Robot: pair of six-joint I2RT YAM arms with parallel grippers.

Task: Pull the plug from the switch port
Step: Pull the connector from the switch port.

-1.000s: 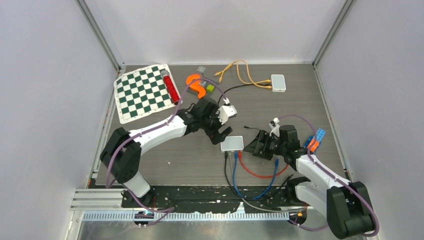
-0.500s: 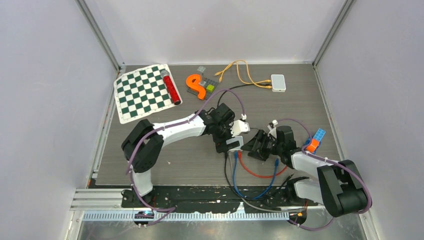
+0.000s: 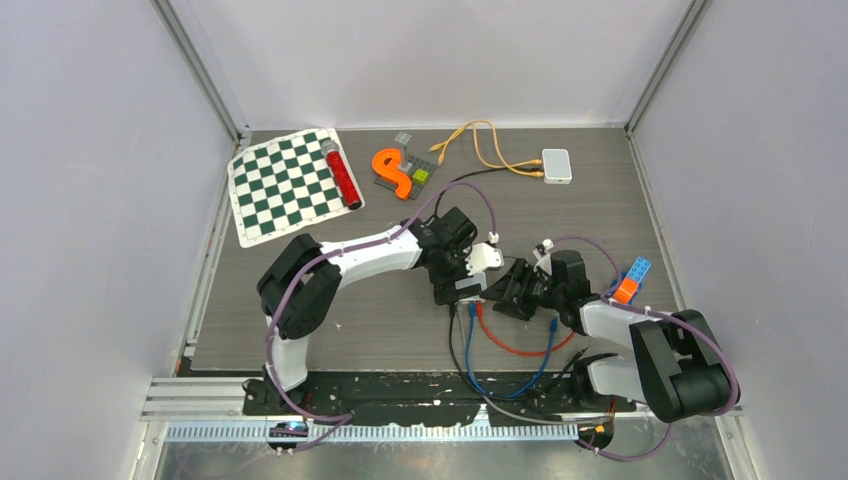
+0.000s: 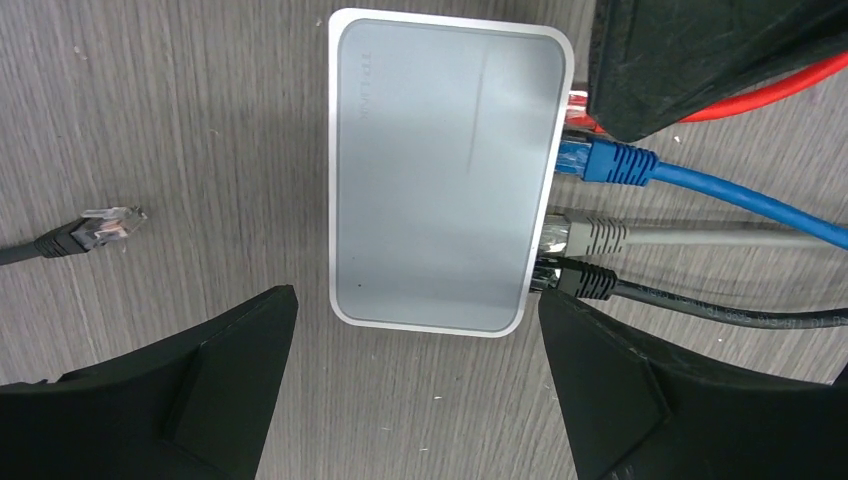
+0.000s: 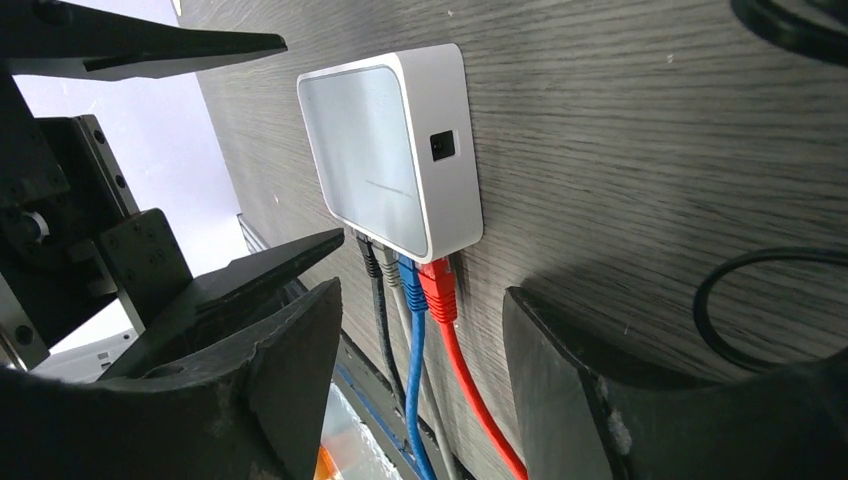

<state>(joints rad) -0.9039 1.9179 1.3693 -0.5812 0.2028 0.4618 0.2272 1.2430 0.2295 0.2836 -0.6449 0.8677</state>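
The left gripper (image 4: pixel 415 298) hangs over the white switch (image 4: pixel 440 170), jaws spread wide on either side of it and touching nothing. The red plug (image 5: pixel 437 285) sits in the switch's end port, next to a blue plug (image 5: pixel 410 275). The right gripper (image 5: pixel 422 292) is spread too, its jaws flanking the red plug, seemingly without contact.

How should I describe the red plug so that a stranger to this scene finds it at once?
On the table, find the white switch near the front middle, not the far switch with yellow cables. Its near side holds a row of four plugs. The red plug ends that row, beside the blue plug; it is the only red one.
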